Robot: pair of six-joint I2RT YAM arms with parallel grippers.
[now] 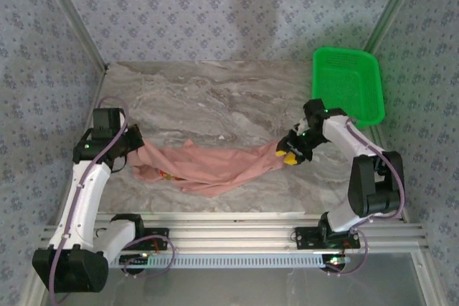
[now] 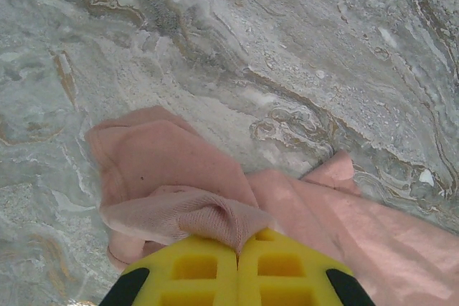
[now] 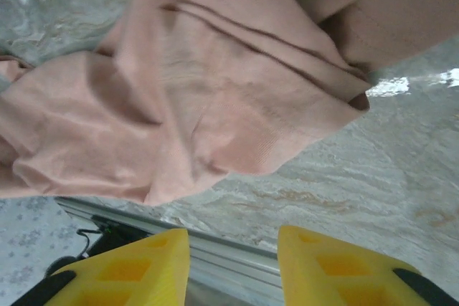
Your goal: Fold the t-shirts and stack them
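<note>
Your left gripper (image 2: pixel 238 249) pinches a bunched corner of the shirt (image 1: pixel 208 166), its yellow fingers pressed together on the salmon cloth at the left side of the table (image 1: pixel 215 91). Your right gripper (image 3: pixel 233 245) hangs at the shirt's other end with its jaws spread and nothing between them (the cloth lies just beyond the fingertips, draped and creased). Between the two arms the shirt runs as a long, rumpled band across the near half of the table, twisted rather than flat, its print mostly hidden. The green basket (image 1: pixel 348 87) sits at the far right corner, well apart from the cloth. By the look of it, you are at the very beginning: no fold is made, no stack is begun, and the shirt is not yet spread flat. Nearly everything is left to do: take the right end in hand, pull the cloth out smooth, fold it, then set it down as the base of the stack.
</note>
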